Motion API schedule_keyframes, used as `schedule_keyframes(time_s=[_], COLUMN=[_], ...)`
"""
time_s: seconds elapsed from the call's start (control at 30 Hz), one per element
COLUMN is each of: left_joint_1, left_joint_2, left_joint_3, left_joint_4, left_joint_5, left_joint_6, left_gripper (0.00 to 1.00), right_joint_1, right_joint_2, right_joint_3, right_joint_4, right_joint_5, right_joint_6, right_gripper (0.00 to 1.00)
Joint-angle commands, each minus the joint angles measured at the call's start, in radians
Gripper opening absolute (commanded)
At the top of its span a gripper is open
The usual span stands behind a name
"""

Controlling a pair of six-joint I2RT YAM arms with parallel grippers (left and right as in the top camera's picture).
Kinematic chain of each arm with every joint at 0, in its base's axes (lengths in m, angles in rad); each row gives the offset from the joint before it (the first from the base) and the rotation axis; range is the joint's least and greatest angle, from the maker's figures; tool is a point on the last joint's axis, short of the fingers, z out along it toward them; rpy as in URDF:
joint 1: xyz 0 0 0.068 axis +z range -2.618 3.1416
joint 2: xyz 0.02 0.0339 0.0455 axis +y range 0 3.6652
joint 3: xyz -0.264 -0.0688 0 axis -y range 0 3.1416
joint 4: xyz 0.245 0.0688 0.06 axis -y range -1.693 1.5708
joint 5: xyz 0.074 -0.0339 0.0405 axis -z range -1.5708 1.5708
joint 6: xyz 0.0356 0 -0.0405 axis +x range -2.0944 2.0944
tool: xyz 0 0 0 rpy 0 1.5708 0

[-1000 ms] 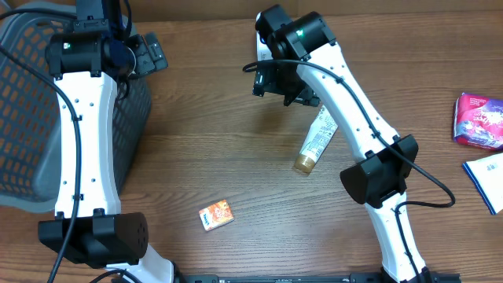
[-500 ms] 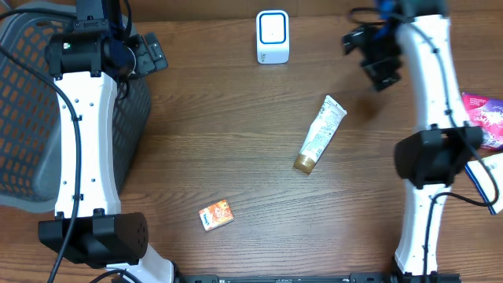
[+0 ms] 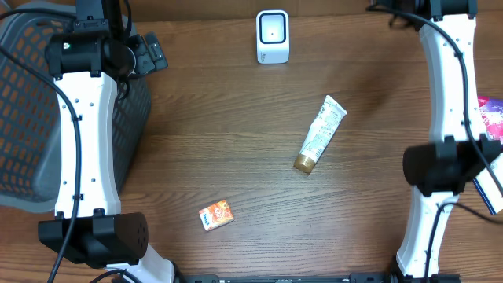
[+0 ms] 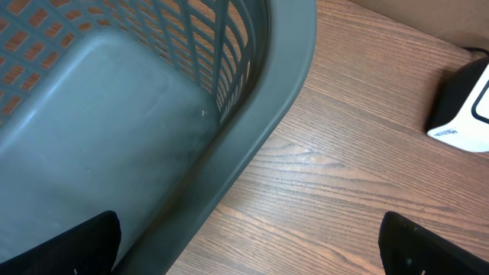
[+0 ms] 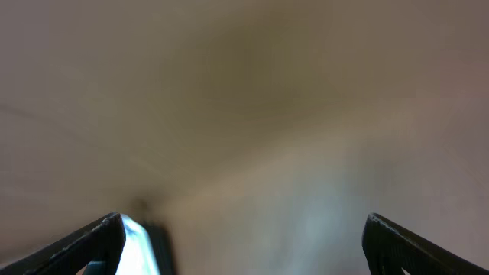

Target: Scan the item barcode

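Observation:
A white barcode scanner (image 3: 272,36) stands upright at the table's far middle; its edge also shows in the left wrist view (image 4: 466,107). A white tube with a gold cap (image 3: 318,135) lies on the wood right of centre. A small orange box (image 3: 216,215) lies nearer the front. My left gripper (image 3: 148,53) hangs by the basket's right rim; its jaws (image 4: 248,248) are open and empty. My right gripper (image 5: 244,244) is open with nothing between its fingers, and its view is blurred. In the overhead view the right gripper sits at the top right edge, mostly cut off.
A grey mesh basket (image 3: 23,118) fills the left side, and its rim (image 4: 260,130) runs right under the left wrist. A pink packet (image 3: 491,116) and a blue-white pack (image 3: 491,182) lie at the right edge. The right arm's white links (image 3: 452,86) stand along the right.
The right arm has swung from above the scanner and tube to the far right top corner, uncovering the scanner. The left arm has not moved.

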Motion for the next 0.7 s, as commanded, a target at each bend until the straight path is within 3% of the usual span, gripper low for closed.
schedule_keyframes(time_s=[0.0, 0.1, 0.17, 0.27, 0.37, 0.5, 0.67], left_joint_1=[-0.001, -0.001, -0.001, -0.001, -0.001, -0.001, -0.001], left_joint_2=[0.011, 0.011, 0.011, 0.011, 0.011, 0.011, 0.011], left_joint_3=[0.0, 0.0, 0.0, 0.0, 0.0, 0.0, 0.0], left_joint_4=[-0.003, -0.003, -0.003, -0.003, -0.003, -0.003, -0.003], left_joint_5=[0.005, 0.005, 0.005, 0.005, 0.005, 0.005, 0.005], left_joint_6=[0.001, 0.001, 0.001, 0.001, 0.001, 0.001, 0.001], left_gripper=[1.0, 1.0, 1.0, 1.0, 1.0, 1.0, 1.0], right_joint_1=[0.008, 0.001, -0.043, -0.086, -0.105, -0.104, -0.104], right_joint_2=[-0.208, -0.272, -0.36, -0.492, -0.657, -0.914, -1.035], right_joint_3=[0.065, 0.06, 0.021, -0.116, -0.36, -0.858, -1.291], right_joint_4=[0.105, 0.071, 0.003, 0.025, 0.116, 0.32, 0.605], right_joint_5=[0.057, 0.06, 0.026, -0.073, -0.077, -0.076, -0.076], right_joint_6=[-0.308, -0.354, -0.267, -0.252, -0.25, -0.229, -0.114], right_gripper=[1.0, 1.0, 1.0, 1.0, 1.0, 1.0, 1.0])
